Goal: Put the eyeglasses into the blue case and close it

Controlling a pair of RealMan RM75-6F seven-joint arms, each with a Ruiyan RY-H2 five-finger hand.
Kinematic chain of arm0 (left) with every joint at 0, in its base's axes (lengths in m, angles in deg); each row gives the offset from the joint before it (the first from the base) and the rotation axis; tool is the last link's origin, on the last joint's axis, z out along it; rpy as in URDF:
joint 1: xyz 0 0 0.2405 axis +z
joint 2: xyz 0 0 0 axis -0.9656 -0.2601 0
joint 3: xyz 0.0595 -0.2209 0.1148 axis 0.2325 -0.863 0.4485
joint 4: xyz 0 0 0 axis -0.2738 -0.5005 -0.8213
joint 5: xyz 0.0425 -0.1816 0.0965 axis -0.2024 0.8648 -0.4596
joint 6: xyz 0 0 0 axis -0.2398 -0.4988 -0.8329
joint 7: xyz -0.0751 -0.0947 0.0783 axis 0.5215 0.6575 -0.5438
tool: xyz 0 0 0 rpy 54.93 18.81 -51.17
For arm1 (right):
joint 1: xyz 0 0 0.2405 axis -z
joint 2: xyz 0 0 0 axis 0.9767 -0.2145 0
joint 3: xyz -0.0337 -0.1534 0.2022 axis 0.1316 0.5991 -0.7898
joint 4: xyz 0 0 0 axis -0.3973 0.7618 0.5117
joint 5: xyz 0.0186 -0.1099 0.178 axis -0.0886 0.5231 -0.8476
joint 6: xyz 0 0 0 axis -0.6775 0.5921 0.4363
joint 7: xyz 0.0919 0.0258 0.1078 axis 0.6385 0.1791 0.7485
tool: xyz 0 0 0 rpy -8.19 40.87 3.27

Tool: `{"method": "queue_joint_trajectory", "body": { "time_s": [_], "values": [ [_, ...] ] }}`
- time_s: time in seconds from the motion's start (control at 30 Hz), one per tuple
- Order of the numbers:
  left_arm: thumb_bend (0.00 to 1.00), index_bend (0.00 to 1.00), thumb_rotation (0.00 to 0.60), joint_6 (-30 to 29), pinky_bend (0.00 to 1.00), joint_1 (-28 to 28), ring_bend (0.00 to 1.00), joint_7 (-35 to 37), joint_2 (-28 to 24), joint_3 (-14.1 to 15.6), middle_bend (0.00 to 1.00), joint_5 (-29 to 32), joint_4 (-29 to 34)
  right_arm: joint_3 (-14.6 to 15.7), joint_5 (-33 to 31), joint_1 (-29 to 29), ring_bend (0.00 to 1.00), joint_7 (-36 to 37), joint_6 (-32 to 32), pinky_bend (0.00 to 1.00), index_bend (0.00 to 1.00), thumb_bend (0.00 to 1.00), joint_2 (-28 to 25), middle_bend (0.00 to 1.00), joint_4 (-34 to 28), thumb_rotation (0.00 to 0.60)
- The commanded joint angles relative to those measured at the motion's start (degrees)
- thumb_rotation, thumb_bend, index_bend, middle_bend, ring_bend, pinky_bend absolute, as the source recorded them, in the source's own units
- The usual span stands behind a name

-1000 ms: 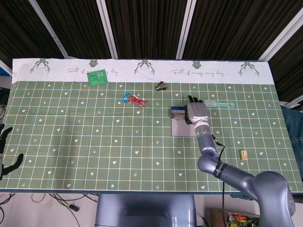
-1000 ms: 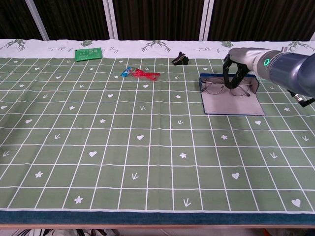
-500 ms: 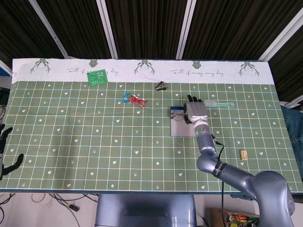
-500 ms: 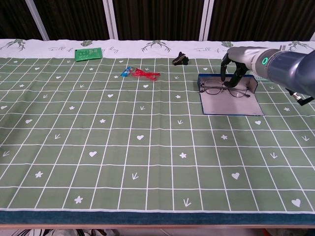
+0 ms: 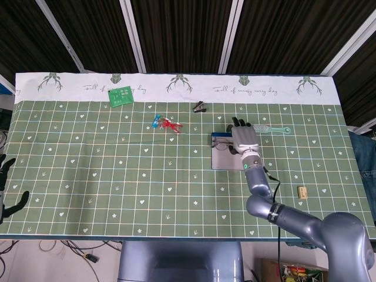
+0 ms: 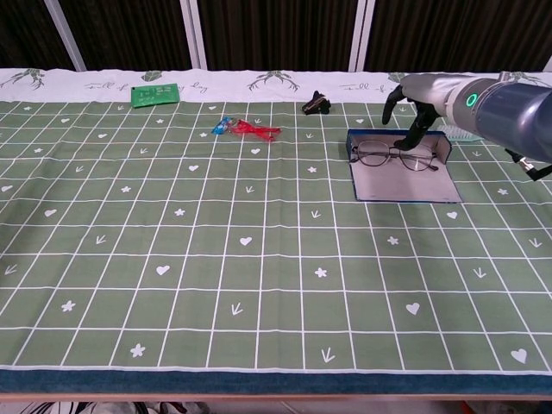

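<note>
The eyeglasses (image 6: 393,156) lie in the blue tray of the open case (image 6: 442,148), lenses toward the front. The case's grey lid (image 6: 405,185) lies flat on the cloth in front of the tray. My right hand (image 6: 412,93) hovers just above and behind the case with fingers apart and holds nothing; one fingertip hangs close over the glasses' frame. In the head view the right hand (image 5: 245,140) covers only the right part of the case (image 5: 221,160). My left hand (image 5: 7,187) shows only as dark spread fingers at the far left edge, off the table, holding nothing.
A green card (image 6: 155,93) lies at the back left. A red and blue item (image 6: 245,128) and a black clip (image 6: 316,104) lie mid-back. A green brush (image 5: 274,129) sits behind the right hand. A small yellowish block (image 5: 302,192) lies at the right front.
The right hand opened wider over the eyeglasses, which already lay in the blue tray, and then rose and drew back a little. The left hand has not moved.
</note>
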Motion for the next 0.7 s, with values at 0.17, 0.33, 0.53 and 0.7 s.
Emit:
{"method": "queue_joint_trajectory", "body": {
  "time_s": [0.17, 0.33, 0.53, 0.7],
  "values": [
    [0.32, 0.09, 0.600, -0.15, 0.00, 0.01, 0.00, -0.40, 0.18, 0.13, 0.00, -0.27, 0.01, 4.18, 7.97, 6.41, 0.17, 2.06, 8.43, 0.24, 0.18, 0.36, -6.51, 0.13, -14.75, 0.600],
    [0.32, 0.09, 0.600, -0.34, 0.00, 0.07, 0.00, -0.53, 0.28, 0.17, 0.00, -0.40, 0.07, 6.08, 9.63, 8.45, 0.33, 1.28, 11.36, 0.45, 0.18, 0.36, -8.29, 0.27, -19.54, 0.600],
    [0.32, 0.09, 0.600, -0.52, 0.00, 0.17, 0.00, -0.53, 0.32, 0.33, 0.00, -0.71, 0.10, 7.58, 9.47, 9.57, 0.53, -1.21, 13.19, 0.54, 0.18, 0.36, -9.56, 0.49, -23.29, 0.600],
    [0.32, 0.09, 0.600, -0.72, 0.00, 0.25, 0.00, -0.35, 0.33, 0.30, 0.00, -0.78, 0.11, 7.71, 7.39, 8.99, 0.64, -3.56, 12.59, 0.61, 0.18, 0.39, -9.57, 0.59, -23.41, 0.600]
  ]
}}
